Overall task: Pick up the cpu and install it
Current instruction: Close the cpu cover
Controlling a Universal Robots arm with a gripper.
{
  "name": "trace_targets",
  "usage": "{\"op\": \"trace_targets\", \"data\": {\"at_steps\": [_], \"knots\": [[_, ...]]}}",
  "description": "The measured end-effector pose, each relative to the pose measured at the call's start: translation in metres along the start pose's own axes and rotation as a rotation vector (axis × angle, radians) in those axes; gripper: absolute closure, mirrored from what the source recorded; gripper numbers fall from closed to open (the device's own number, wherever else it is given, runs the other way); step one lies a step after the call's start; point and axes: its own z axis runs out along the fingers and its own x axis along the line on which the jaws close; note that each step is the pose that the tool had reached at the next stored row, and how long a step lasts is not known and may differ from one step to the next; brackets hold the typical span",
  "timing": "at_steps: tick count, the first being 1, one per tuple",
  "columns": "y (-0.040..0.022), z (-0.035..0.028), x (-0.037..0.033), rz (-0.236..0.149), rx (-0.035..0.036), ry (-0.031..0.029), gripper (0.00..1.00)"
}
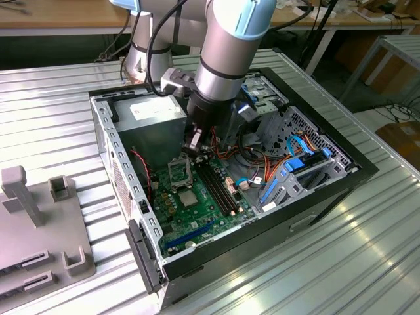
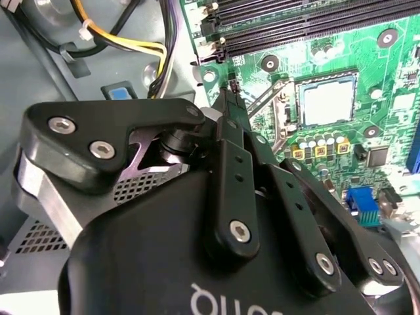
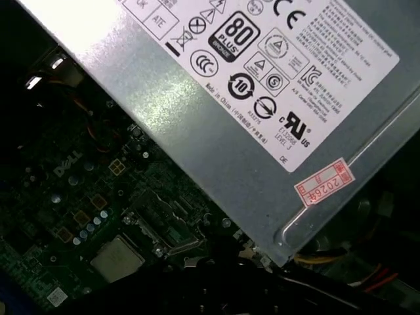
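The pincer (image 2: 231, 92) (fingertips pressed together, empty) hovers beside the cpu (image 2: 328, 103).

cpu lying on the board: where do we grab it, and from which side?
Take the cpu by two opposite edges, coming straight down from above. It lies flat on the green board with its metal top up, so probably only its thin rim offers a hold.
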Motion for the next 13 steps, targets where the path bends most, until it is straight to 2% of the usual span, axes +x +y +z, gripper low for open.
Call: {"op": "trace_targets", "data": {"at_steps": [4, 13], "knots": [[0.0001, -0.0007, 0.0001, -0.041, 0.0003, 0.0029, 0.89], [0.0003, -0.0032, 0.0003, -0.082, 0.0005, 0.0051, 0.89]]}}
